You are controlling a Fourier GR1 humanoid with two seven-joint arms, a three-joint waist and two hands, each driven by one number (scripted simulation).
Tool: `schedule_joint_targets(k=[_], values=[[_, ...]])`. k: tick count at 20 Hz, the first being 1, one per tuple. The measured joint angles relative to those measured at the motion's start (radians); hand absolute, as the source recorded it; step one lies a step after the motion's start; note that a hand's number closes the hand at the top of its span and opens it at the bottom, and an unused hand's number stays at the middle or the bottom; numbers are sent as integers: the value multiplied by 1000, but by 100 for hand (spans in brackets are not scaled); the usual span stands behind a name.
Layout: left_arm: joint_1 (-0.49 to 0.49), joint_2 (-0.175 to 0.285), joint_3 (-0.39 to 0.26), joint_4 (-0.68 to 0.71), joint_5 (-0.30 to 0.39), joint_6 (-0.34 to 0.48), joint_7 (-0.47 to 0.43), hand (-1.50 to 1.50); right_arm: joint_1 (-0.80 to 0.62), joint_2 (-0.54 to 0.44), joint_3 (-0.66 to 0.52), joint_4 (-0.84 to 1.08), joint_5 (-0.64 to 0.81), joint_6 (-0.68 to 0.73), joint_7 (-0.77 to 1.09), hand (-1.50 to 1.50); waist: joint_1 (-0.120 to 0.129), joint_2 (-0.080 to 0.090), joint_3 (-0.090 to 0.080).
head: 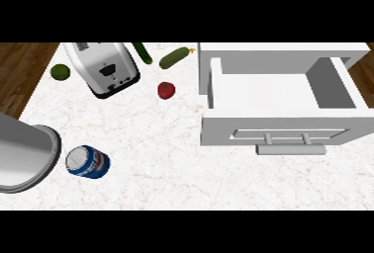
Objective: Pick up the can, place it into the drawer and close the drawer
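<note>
Searching this head view for my fingers, I find none: neither hand shows, so I cannot tell whether they are wide, narrow or holding anything. I see nothing of myself; the big grey rounded shape (22,158) at the left edge is a metal pot.

Just beside its rim, on the white marbled tabletop (161,168), sits the blue and white metal can (87,161), with a thin strip of tabletop showing between the two. I cannot tell whether it stands upright or lies tipped. Nothing is curled round it, so I judge the pick-up not yet done.

Well apart to the right, the white open drawer (219,131) is pulled out toward me, with its grey bar handle (291,148) at the front. What shows of its inside holds nothing. The placing and the closing are therefore left as well; by my reckoning every step of the task lies ahead.

Near the far edge are a silver toaster (106,69), a small green lime (60,71), a red tomato (166,90), a light green cucumber (174,58) and a darker green one (142,53). None of them lies on the straight line from can to drawer.
</note>
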Motion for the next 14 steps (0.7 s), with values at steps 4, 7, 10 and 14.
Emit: schedule_joint_targets(k=[4,7,10,14], values=[[-59,5,8,69,15,23,-6,-150,34,11,-31,-29,-27,38,5,-150,-2,1,0],[-94,2,12,140,17,26,-41,-150,35,18,-50,-51,-39,45,31,-150,-2,1,0],[-101,1,-10,208,5,32,-93,-150,19,18,-74,-29,-46,65,25,-150,-1,1,0],[-106,-5,-54,306,-23,57,-170,-150,17,15,-110,-18,-62,96,26,-150,-2,1,0]])
